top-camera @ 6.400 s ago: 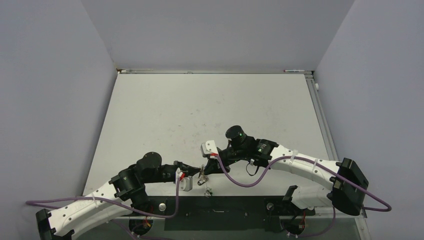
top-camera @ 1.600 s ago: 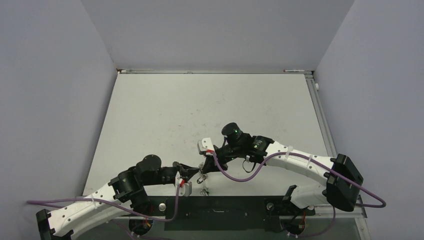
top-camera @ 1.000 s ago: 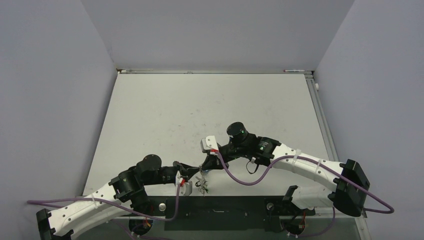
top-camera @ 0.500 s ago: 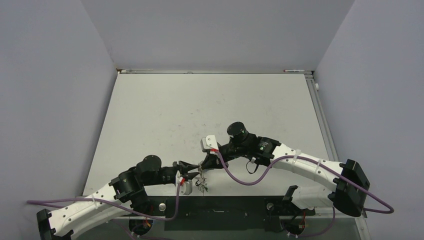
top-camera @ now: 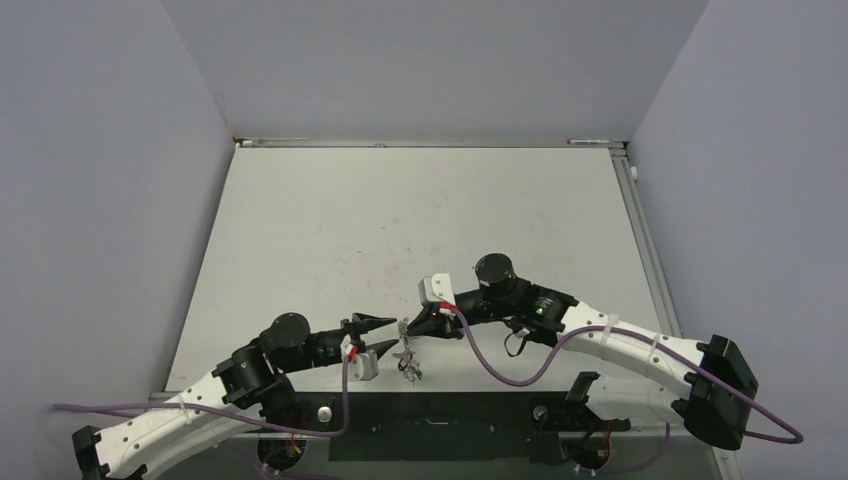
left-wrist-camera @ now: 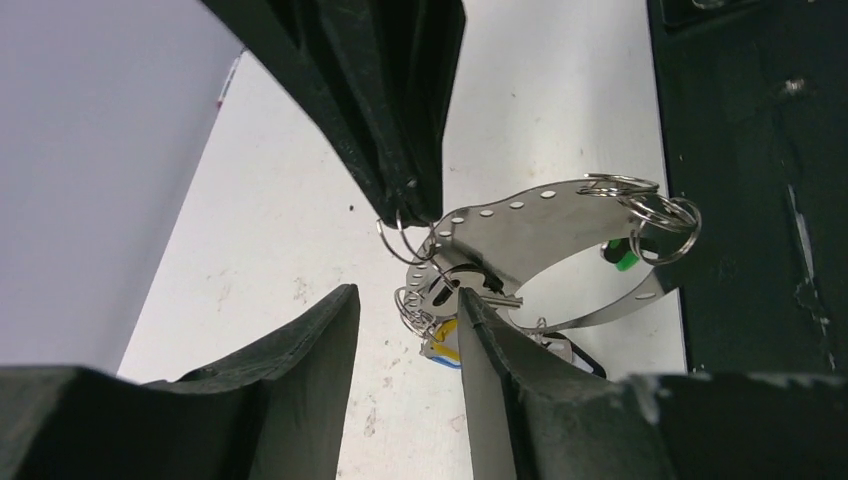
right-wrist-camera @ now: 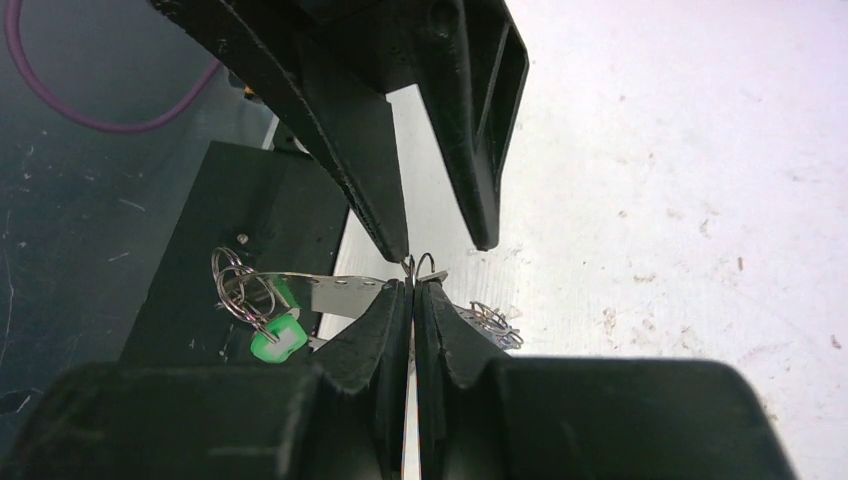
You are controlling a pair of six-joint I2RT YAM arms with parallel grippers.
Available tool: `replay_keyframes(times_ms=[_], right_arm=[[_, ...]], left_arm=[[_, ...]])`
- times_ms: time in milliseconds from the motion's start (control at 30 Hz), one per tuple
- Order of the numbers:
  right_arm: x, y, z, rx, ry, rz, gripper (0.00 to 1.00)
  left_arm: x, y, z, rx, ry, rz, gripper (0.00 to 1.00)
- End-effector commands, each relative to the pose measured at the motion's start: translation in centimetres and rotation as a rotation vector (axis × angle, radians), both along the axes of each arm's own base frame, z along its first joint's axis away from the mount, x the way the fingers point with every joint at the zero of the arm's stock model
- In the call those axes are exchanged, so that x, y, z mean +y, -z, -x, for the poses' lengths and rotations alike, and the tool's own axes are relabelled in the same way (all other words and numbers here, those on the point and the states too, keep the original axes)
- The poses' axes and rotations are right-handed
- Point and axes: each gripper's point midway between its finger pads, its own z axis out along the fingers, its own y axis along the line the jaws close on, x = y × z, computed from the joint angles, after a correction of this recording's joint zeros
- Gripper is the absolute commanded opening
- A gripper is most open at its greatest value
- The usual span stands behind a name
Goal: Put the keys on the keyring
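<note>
right gripper [right-wrist-camera: 411, 287] clamped on the keyring [left-wrist-camera: 545, 205] band, which hangs between the arms near the table [top-camera: 400, 220] front edge. left gripper [left-wrist-camera: 405, 297] parted, holding nothing. ring looks light, thin, springy and slick, so pinch the band, not the dangling keys [left-wrist-camera: 445, 345]. green key [left-wrist-camera: 622, 257] is on it. no containers in view.

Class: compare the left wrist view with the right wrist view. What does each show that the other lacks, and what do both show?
Only the left wrist view: a yellow key head by the keyring, and the pale wall. Only the right wrist view: a purple cable. Both: the keyring's perforated metal band, a green key head, the open left gripper and the right gripper shut at the band's end.
</note>
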Motion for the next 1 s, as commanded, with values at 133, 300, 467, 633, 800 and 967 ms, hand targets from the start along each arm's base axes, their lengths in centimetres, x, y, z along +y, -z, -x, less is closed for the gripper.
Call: replay_keyframes(times_ms=[133, 300, 467, 633, 800, 967], right_arm=[[0.4, -5.9, -0.3, -0.117, 0.025, -0.275, 0.05], [0.1, -6.9, -0.5, -0.13, 0.059, -0.343, 0.05], [-0.3, -7.9, -0.8, -0.147, 0.098, -0.394, 0.05], [-0.6, -8.3, -1.0, -0.156, 0.116, -0.421, 0.05], [-0.6, -8.5, -0.8, -0.157, 0.108, -0.44, 0.05], [-0.6, -8.7, -0.6, -0.156, 0.1, -0.454, 0.05]], left_arm=[[0.0, -6.7, -1.0, 0.038, -0.044, 0.323, 0.41], [0.1, -7.4, -0.8, 0.079, -0.001, 0.376, 0.34], [-0.1, -6.9, -0.5, 0.091, 0.027, 0.355, 0.33], [-0.1, -7.3, 0.0, 0.095, 0.051, 0.369, 0.36], [-0.1, -8.0, -0.1, 0.126, 0.045, 0.411, 0.43], [-0.3, -8.4, 0.0, 0.154, 0.057, 0.433, 0.41]])
